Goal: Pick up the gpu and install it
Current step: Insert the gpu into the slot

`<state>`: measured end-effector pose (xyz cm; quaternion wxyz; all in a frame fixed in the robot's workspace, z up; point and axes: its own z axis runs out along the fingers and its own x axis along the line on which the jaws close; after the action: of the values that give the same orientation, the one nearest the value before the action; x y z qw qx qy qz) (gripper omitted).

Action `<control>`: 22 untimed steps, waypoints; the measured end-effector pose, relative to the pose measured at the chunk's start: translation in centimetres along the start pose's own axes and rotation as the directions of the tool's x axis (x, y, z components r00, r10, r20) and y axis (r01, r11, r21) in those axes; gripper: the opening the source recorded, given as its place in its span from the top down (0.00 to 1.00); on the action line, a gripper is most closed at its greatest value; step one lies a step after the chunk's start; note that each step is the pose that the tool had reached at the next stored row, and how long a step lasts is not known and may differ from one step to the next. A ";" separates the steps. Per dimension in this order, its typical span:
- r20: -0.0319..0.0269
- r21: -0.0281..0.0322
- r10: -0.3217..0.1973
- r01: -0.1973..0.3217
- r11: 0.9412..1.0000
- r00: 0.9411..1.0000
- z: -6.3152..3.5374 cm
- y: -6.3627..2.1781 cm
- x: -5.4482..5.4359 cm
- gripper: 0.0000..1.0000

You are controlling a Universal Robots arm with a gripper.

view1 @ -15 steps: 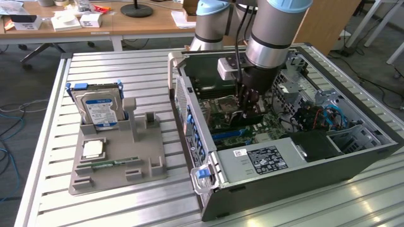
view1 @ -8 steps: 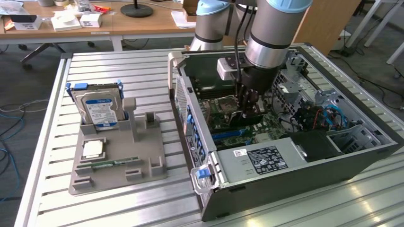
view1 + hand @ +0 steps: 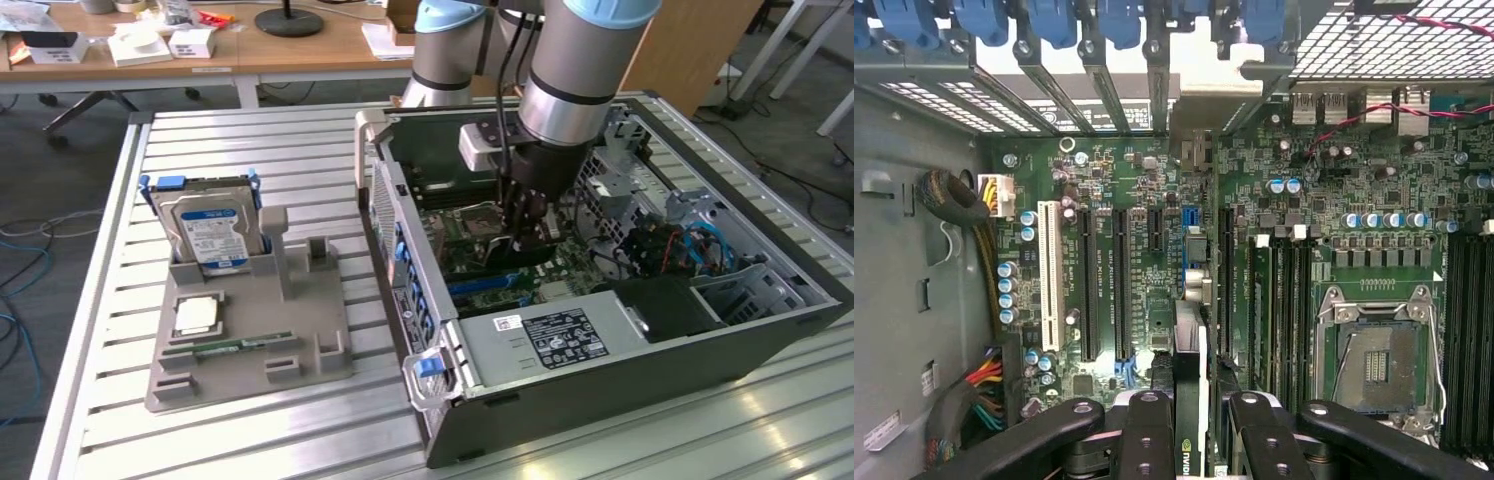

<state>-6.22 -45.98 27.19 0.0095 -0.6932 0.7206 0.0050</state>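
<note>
The gripper (image 3: 1197, 402) hangs inside the open computer case (image 3: 641, 395), its claw closed on the gpu (image 3: 1190, 340), which stands on edge between the two fingers (a logo shows on its near end). The card sits over the motherboard (image 3: 1144, 190), between two of the long black expansion slots (image 3: 1087, 285); I cannot tell whether it touches the board. On the exterior view's left, well apart from the case, a hard drive (image 3: 211, 232) stands in a grey holder (image 3: 314, 335) on the slatted table (image 3: 240, 140).
</note>
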 end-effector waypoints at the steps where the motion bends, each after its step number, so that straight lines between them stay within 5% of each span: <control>1: 0.000 0.000 0.000 0.000 1.000 1.000 0.00 0.02 0.0 0.74; 22: 0.000 0.000 0.000 0.000 1.000 1.000 0.00 1.26 0.1 0.74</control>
<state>-7.48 -46.07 27.18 0.0095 -0.6932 0.7206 0.0050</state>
